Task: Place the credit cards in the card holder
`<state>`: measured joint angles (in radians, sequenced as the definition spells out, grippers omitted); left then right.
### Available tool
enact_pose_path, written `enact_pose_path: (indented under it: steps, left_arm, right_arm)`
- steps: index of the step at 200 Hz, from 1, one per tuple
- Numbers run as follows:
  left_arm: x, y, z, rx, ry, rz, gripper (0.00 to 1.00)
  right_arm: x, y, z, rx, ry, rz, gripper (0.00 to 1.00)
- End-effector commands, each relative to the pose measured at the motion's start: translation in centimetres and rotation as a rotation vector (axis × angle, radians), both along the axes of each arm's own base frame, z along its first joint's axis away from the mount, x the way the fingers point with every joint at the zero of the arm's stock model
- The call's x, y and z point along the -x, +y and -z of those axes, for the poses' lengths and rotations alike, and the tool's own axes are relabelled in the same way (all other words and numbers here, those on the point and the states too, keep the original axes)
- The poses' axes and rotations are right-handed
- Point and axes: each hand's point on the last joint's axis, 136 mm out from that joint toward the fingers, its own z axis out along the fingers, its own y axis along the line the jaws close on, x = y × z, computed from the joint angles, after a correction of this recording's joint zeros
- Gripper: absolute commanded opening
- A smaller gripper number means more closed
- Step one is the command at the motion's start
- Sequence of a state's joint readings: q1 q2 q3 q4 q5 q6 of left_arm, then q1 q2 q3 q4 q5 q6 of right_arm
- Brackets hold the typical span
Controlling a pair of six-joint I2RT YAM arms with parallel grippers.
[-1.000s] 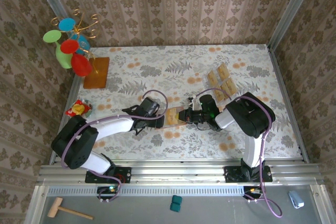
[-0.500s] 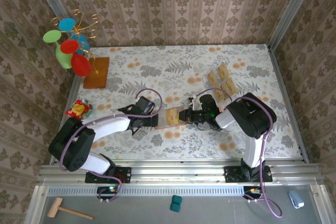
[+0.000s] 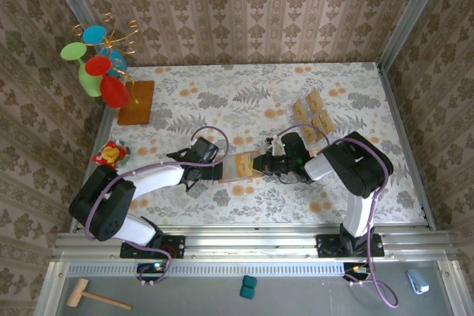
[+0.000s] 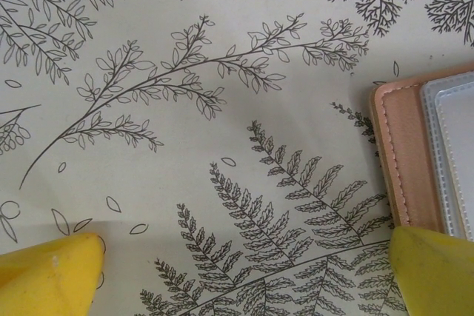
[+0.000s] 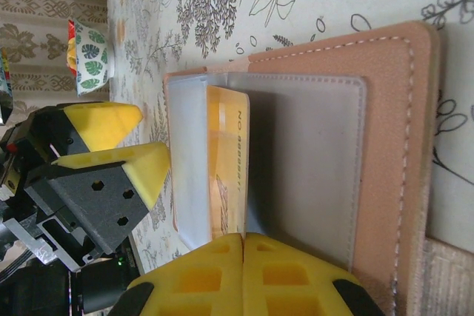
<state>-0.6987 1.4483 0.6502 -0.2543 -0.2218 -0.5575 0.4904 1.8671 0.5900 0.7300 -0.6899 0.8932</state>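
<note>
Right gripper pinched shut on one credit card, long axis aimed straight ahead into the card holder clear sleeve, mid-surface. Left gripper wide open, empty, just off the holder's opposite edge. Insertion is the right arm's job. Spare cards lie farther back.

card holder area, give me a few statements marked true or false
1. The right gripper has its fingers shut on a credit card at the card holder. True.
2. The left gripper is clamped on the card holder. False: its fingers are open beside the holder's edge.
3. Spare credit cards lie farther back on the table, right of centre. True.
4. The card holder lies closed. False: it is open, with its clear sleeves showing.
5. The wooden board sits at the table's right edge. False: it is at the back left.
</note>
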Motion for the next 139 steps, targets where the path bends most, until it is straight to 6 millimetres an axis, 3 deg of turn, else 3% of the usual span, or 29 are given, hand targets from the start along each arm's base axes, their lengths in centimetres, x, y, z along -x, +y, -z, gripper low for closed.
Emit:
enact_pose_path:
  steps: [1, 139]
  left_arm:
    - [0.1, 0.5, 0.6, -0.012, 0.014, -0.02, 1.0]
    - [0.1, 0.1, 0.9, -0.008, 0.02, -0.012, 1.0]
  right_arm:
    - [0.8, -0.6, 2.3, 0.057, 0.081, -0.006, 0.0]
    - [1.3, 0.8, 2.8, 0.064, 0.11, -0.056, 0.0]
